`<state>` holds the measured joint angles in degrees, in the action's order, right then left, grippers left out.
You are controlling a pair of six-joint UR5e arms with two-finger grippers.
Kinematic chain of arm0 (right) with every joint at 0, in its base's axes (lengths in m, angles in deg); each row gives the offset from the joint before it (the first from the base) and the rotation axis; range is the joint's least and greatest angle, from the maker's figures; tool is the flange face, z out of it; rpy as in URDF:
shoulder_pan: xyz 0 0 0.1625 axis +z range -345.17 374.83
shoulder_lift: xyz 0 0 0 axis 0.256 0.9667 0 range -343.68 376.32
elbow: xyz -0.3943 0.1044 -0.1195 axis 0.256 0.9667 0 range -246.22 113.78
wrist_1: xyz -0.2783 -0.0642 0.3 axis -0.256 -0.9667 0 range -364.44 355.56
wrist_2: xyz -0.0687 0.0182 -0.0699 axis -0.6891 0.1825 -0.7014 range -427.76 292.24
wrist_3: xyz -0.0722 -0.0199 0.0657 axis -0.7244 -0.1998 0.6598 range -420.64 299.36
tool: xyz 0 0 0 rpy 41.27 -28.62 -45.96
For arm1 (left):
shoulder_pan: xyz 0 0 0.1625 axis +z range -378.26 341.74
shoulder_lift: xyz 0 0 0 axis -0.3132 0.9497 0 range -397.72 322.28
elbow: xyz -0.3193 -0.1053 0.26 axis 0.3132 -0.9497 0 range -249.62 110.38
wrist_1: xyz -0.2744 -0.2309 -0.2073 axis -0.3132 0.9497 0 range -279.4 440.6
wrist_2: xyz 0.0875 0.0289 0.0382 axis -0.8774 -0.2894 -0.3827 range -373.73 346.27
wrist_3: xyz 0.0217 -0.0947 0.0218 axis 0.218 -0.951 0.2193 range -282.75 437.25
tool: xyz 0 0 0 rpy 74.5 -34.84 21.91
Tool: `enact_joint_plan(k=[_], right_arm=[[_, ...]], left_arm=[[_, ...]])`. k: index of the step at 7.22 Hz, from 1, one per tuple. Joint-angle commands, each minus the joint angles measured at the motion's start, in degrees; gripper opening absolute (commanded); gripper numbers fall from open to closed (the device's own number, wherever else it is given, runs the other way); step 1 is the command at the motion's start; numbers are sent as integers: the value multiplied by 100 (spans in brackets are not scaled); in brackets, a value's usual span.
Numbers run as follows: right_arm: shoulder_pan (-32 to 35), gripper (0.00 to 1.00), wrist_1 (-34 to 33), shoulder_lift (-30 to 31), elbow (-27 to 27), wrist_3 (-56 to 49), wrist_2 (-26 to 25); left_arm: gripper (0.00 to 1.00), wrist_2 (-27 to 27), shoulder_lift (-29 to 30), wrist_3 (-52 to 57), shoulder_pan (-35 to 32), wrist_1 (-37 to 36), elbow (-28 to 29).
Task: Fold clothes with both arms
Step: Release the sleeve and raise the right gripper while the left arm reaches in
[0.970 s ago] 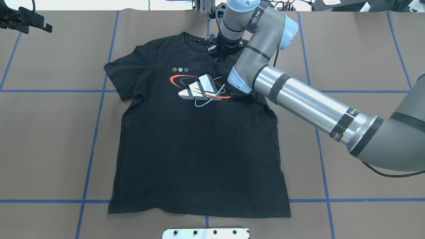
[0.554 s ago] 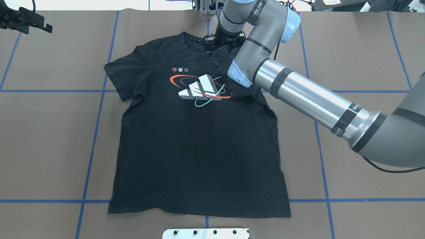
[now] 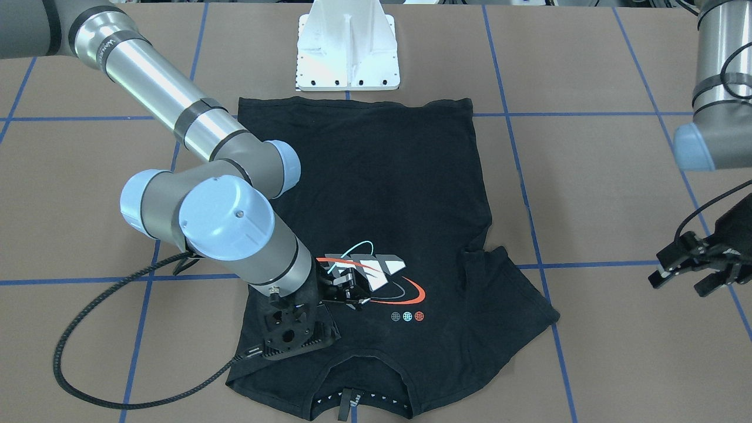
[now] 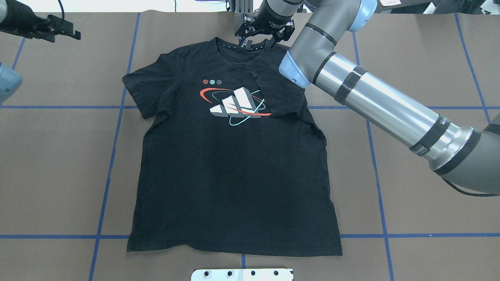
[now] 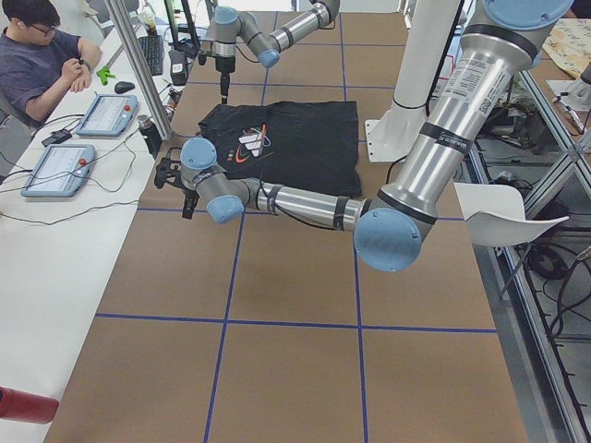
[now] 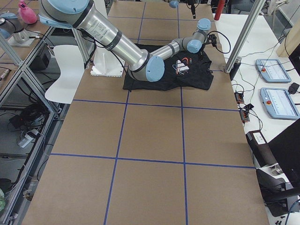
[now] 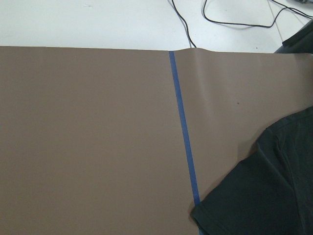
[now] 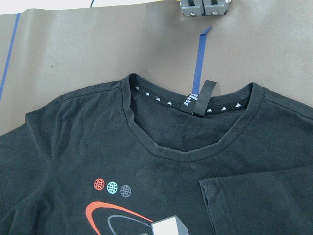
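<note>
Black short-sleeved T-shirt with the white block graphic [image 4: 234,168] lies flat on the brown blue-taped table [image 4: 422,58], with one sleeve folded in. The black two-finger right gripper [image 4: 262,34] hovers wide and empty over the collar. The left gripper [image 3: 678,282] is also spread, off to the side. A shallow pinch on the other sleeve could drag the shirt crooked.

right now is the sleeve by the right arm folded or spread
Folded: the sleeve lies flipped inward on the T-shirt chest, reaching the graphic.
</note>
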<state>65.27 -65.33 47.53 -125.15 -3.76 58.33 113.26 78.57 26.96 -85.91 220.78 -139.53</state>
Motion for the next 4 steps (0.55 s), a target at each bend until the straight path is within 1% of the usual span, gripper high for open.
enact_joint_plan(k=[1, 3, 4], right_arm=[[54, 99, -10, 202, -277, 104, 162], [45, 99, -19, 184, -277, 139, 162], [28, 99, -10, 175, -277, 270, 153]], left_arm=[[100, -961, 297, -656, 777, 290, 293], [100, -1438, 683, -849, 1183, 378, 783], [100, -1571, 685, -851, 1219, 587, 933]])
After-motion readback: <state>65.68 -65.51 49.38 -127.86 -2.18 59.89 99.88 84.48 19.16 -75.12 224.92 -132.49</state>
